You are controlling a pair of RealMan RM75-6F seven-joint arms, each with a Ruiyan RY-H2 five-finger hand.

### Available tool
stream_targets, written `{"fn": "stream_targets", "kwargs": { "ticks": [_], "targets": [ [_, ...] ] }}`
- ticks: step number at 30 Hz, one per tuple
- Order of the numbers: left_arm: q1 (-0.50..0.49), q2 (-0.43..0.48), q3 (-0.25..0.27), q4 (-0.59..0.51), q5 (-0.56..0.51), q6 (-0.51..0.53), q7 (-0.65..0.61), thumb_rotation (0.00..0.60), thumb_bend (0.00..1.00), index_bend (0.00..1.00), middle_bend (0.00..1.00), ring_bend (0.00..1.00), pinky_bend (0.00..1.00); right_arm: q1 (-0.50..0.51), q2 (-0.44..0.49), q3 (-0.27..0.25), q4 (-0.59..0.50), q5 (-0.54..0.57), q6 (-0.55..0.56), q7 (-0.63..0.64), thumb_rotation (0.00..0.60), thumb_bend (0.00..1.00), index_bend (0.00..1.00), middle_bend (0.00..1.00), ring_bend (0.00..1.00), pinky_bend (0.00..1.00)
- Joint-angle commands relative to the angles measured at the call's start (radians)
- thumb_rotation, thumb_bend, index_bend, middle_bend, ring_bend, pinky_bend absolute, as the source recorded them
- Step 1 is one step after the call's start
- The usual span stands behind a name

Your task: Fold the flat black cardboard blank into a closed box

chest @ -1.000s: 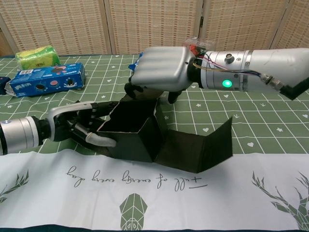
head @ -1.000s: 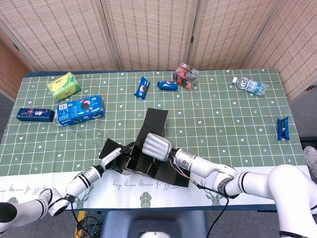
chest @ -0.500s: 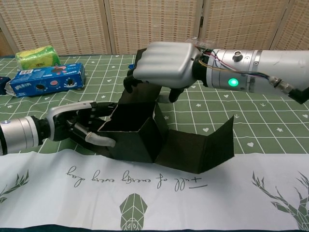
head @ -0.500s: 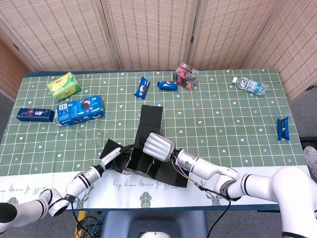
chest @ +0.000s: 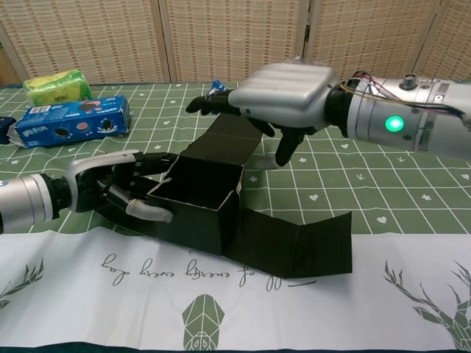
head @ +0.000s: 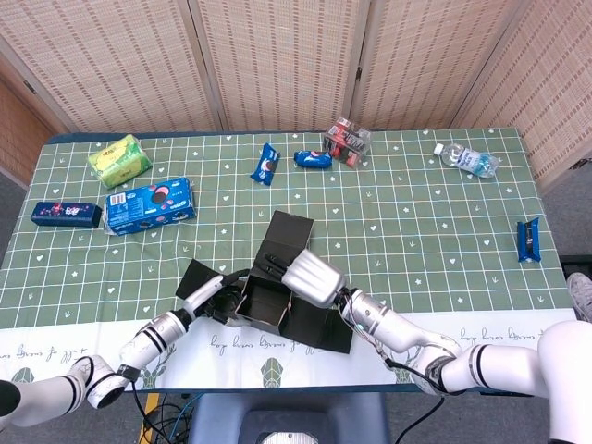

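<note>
While the left hand (chest: pixel 121 187) gripped the half-folded box (chest: pixel 202 195) by its near side wall, the right hand (chest: pixel 283 99) hovered just above it, fingers spread, holding nothing.

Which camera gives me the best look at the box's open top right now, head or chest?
The head view: it looks down into the black box, showing its open top and the rear flap under the right hand. The chest view also shows the open top, but at more of a slant, with the box's front wall and the left hand at its side.
</note>
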Motion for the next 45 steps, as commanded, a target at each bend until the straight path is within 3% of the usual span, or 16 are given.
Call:
{"fn": "stream_targets", "kwargs": {
  "ticks": [1, 11, 26, 30, 36, 45],
  "targets": [
    [0.003, 0.010, -0.005, -0.013, -0.007, -0.002, 0.005, 0.600, 0.17, 0.17, 0.13, 0.48, 0.46, -0.024, 0.012, 0.010, -0.023, 0.023, 0.015, 0.043, 0.600, 0.28, 0.00, 0.09, 0.63, 0.68],
    [0.027, 0.079, -0.016, -0.073, -0.028, 0.008, -0.025, 0.600, 0.17, 0.20, 0.17, 0.48, 0.47, -0.129, 0.080, 0.044, -0.070, 0.076, 0.095, 0.263, 0.600, 0.27, 0.00, 0.07, 0.61, 0.68],
    [0.046, 0.223, -0.039, -0.165, -0.036, 0.028, -0.182, 0.600, 0.17, 0.20, 0.17, 0.48, 0.47, -0.294, 0.086, -0.001, -0.059, 0.012, 0.231, 0.525, 0.600, 0.28, 0.00, 0.07, 0.54, 0.68],
    [0.049, 0.255, -0.054, -0.181, -0.042, 0.033, -0.211, 0.600, 0.17, 0.20, 0.17, 0.49, 0.46, -0.345, 0.069, -0.001, -0.049, 0.039, 0.266, 0.573, 0.600, 0.20, 0.00, 0.08, 0.54, 0.68],
    [0.050, 0.291, -0.073, -0.212, -0.047, 0.034, -0.233, 0.600, 0.17, 0.20, 0.17, 0.52, 0.47, -0.358, 0.073, -0.010, -0.071, 0.124, 0.187, 0.520, 0.600, 0.09, 0.00, 0.14, 0.54, 0.68],
    [0.046, 0.331, -0.095, -0.258, -0.049, 0.031, -0.238, 0.600, 0.17, 0.19, 0.17, 0.48, 0.46, -0.351, 0.019, 0.019, -0.072, 0.226, 0.119, 0.464, 0.600, 0.07, 0.00, 0.19, 0.54, 0.68]
  ]
}}
